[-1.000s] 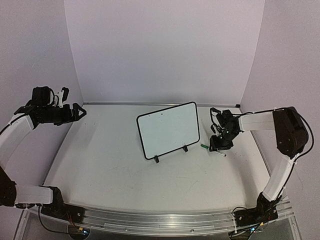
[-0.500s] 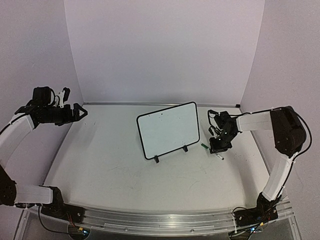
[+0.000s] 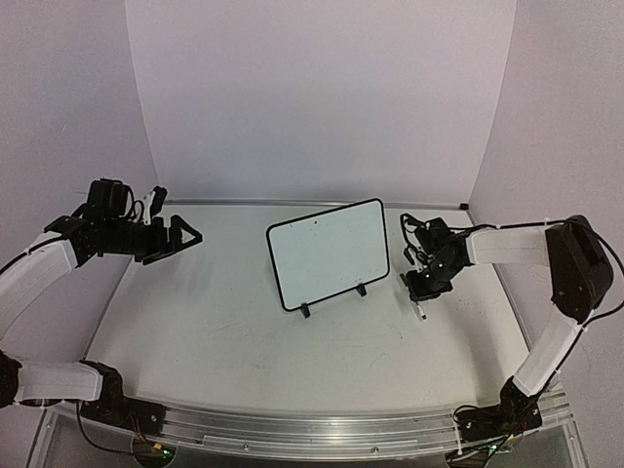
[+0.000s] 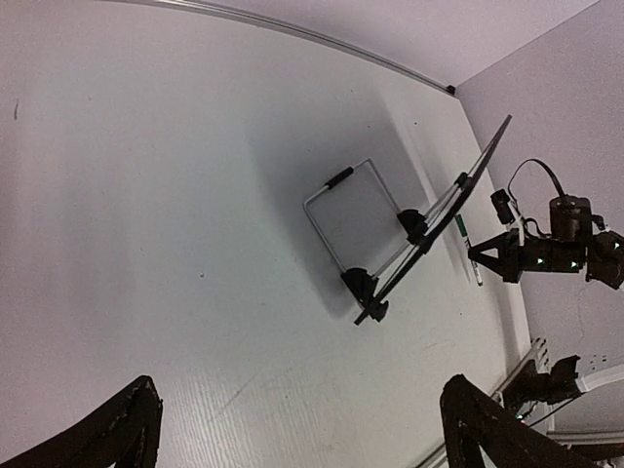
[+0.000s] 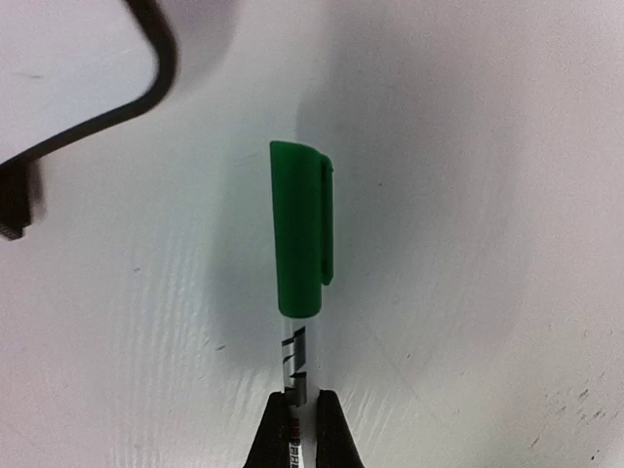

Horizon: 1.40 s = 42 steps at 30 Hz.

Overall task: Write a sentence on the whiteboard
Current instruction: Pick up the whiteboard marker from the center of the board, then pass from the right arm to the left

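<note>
The left gripper (image 3: 180,244) is hovering over the table (image 3: 224,331), its fingers spread wide. The whiteboard (image 3: 329,255) is standing propped at mid-table, leaning back. Just right of it, the right gripper (image 5: 304,404) is pinching the barrel of a green-capped marker (image 5: 300,234).

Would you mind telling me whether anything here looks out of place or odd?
Nothing is spilled or broken. One oddity: the marker pinched by the right tool wears its green cap, so it cannot write yet. The whiteboard stands skewed to the back edge of the table.
</note>
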Tool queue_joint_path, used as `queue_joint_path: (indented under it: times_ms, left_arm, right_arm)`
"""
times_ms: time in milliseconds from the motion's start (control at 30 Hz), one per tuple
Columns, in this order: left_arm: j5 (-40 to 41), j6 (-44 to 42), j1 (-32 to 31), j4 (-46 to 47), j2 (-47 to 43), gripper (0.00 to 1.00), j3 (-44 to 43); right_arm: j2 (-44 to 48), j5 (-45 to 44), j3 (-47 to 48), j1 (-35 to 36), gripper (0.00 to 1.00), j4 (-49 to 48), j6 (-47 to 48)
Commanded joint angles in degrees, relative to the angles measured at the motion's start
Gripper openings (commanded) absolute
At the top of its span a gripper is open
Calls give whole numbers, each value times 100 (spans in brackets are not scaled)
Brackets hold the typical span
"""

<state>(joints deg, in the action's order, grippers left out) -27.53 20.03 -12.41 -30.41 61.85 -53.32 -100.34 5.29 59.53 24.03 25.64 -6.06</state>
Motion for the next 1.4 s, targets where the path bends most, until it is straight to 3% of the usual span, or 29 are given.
queue_joint_path:
  times_ms: [0, 100, 300, 567, 733, 1000, 1167, 1367]
  left_arm:
    - [-159, 651, -536, 330, -282, 98, -56]
    - [-267, 838, -1102, 453, -196, 98, -170]
    - [-721, 714, -2208, 1060, 180, 99, -390]
    - [-1200, 965, -3313, 1983, 1108, 99, -714]
    - [-1371, 1842, -3391, 2844, 1433, 100, -620]
    - [-822, 2355, -3391, 2407, 1711, 98, -745]
    - [-691, 2422, -3391, 2226, 1849, 87, -754]
    - [-709, 2557, -3393, 2382, 1841, 65, -693]
  right_arm:
    - [1093, 81, -61, 594, 0, 107, -64]
    - [1616, 461, 21, 1220, 0, 208, -29]
    - [1907, 2156, 491, 1920, 0, 157, -144]
    - [1620, 2677, 1262, 2610, 0, 163, -27]
    - [1383, 2111, 1584, 3050, 0, 206, 204]
    - [1213, -37, 1817, 3753, 0, 275, 744]
    - [1094, -1166, 1949, 4161, 0, 274, 1105]
    - [892, -1601, 2075, 4312, 0, 315, 1307]
